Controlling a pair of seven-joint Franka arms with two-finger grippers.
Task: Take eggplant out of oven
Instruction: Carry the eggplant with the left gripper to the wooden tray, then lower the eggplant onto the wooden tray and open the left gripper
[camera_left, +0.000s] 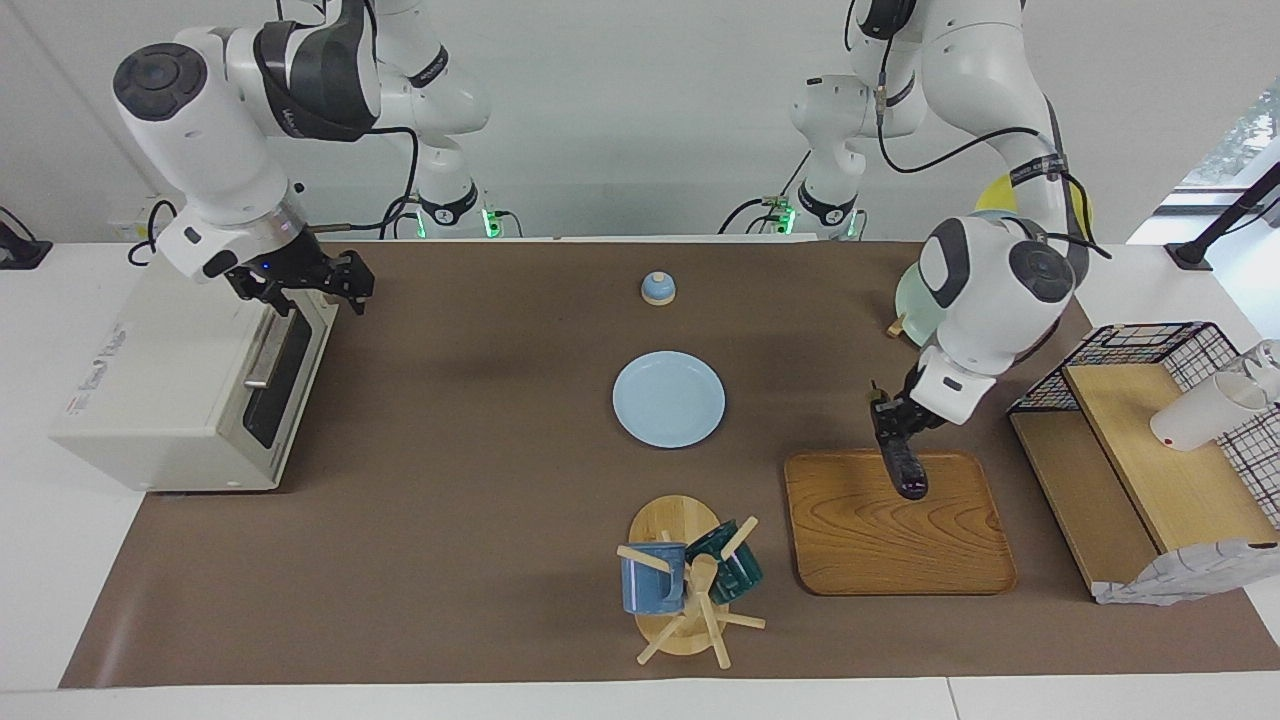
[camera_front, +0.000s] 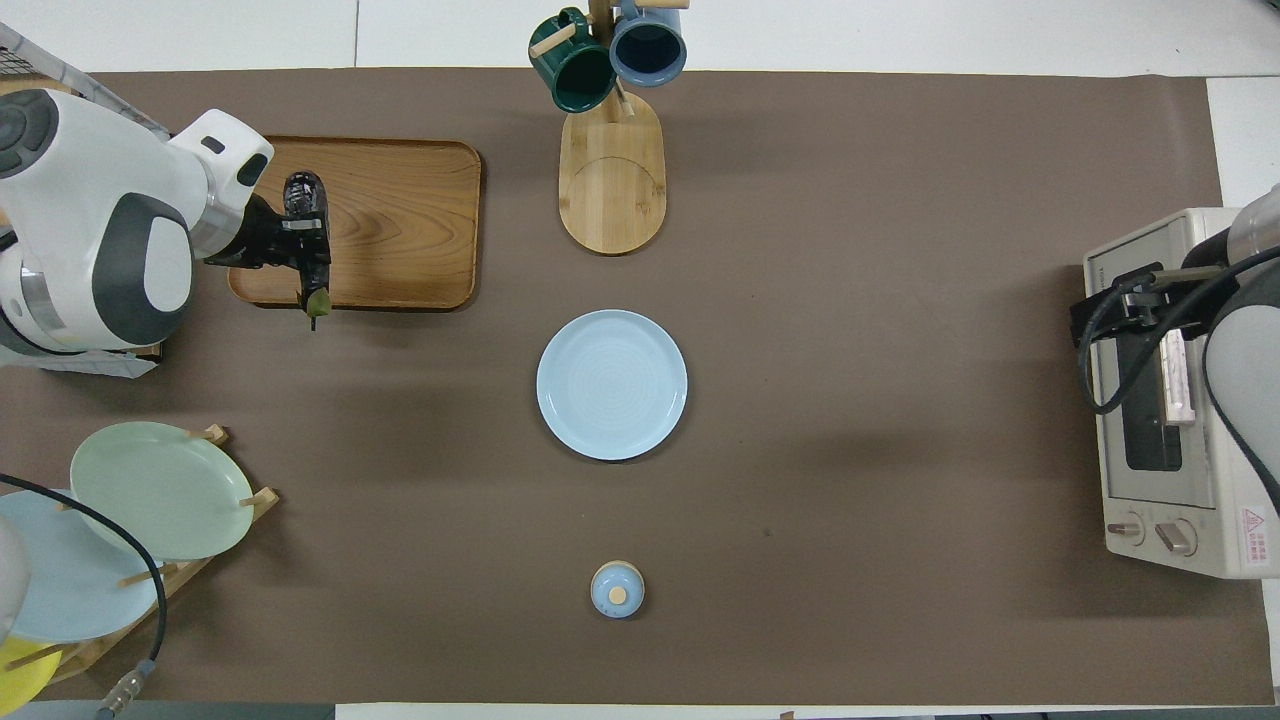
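The dark purple eggplant (camera_left: 905, 470) is held in my left gripper (camera_left: 887, 418), which is shut on its body. It hangs tilted over the wooden tray (camera_left: 900, 550), at the edge nearer to the robots, with its lower end close to the tray's surface; I cannot tell if it touches. In the overhead view the eggplant (camera_front: 305, 200) and left gripper (camera_front: 300, 250) show over the same tray edge (camera_front: 400, 280). The cream-white oven (camera_left: 170, 400) stands at the right arm's end with its glass door shut. My right gripper (camera_left: 312, 290) is open and empty just above the door's top edge.
A light blue plate (camera_left: 668, 398) lies mid-table, a small blue lidded pot (camera_left: 657, 288) nearer to the robots. A mug tree (camera_left: 690, 580) with two mugs stands beside the tray. A plate rack (camera_front: 150, 500) and a wire basket with a wooden shelf (camera_left: 1150, 440) are at the left arm's end.
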